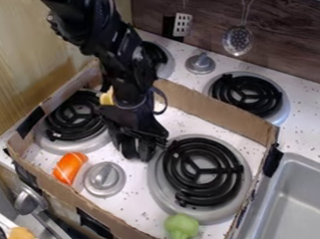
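Green broccoli (181,229) up front, camera-side of the gripper (140,151). Arm's angled down from upper left, can't tell grip or opening. Orange-and-white toy (70,167) sits view-left.

Slotted turner (182,25), perforated spoon (238,40) against dark wood panel (289,42); knob (200,64) between rear burners (246,94); gray sink (297,204) at right.

Four coil burners (202,171) are counted (one is partly hidden), along with two grey knobs (105,178) on the worktop (306,113), two hanging utensils (237,40), one sink (295,202) and one cardboard border (216,116). Inside the border, one orange piece (70,168), one green piece (181,227) and one partly covered yellow piece (107,97) are seen.
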Motion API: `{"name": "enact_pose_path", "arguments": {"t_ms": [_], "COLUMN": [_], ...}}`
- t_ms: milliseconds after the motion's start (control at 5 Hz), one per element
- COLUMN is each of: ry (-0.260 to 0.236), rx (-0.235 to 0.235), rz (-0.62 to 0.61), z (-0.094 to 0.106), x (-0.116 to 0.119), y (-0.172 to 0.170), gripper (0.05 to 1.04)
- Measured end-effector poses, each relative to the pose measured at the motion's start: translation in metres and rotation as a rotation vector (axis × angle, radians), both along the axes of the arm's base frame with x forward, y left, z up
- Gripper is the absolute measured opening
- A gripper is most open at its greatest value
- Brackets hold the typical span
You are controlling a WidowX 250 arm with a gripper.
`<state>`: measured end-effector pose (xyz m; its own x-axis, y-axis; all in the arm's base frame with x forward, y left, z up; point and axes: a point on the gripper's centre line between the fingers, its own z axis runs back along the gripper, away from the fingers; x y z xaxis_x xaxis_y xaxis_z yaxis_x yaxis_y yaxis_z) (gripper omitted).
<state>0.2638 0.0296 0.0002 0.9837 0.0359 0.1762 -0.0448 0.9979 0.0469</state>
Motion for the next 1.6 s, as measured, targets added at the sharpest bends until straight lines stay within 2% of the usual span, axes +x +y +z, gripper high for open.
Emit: {"name": "enact_pose_path", "arguments": {"t_ms": [200,600,800,1000,1200,1600], "ry": [0.037,0.114,0.139,0.134,0.093,0.054], "rx": [0.007,-0.024,-0.03,-0.003,0.031,0.036], "rz": [-0.01,-0.018,-0.016,-0.039,-0.055,-0.119], "z": [0.002,0.053,0.08,0.1,0.115,0.104], "x": [-0.005,0.003,0.004,0.014,0.024,0.052], "y": [0.0,0.004,-0.005,-0.027,-0.052,-0.085], "gripper": [0.617,0.617,0.616,0.617,0.617,0.617]}}
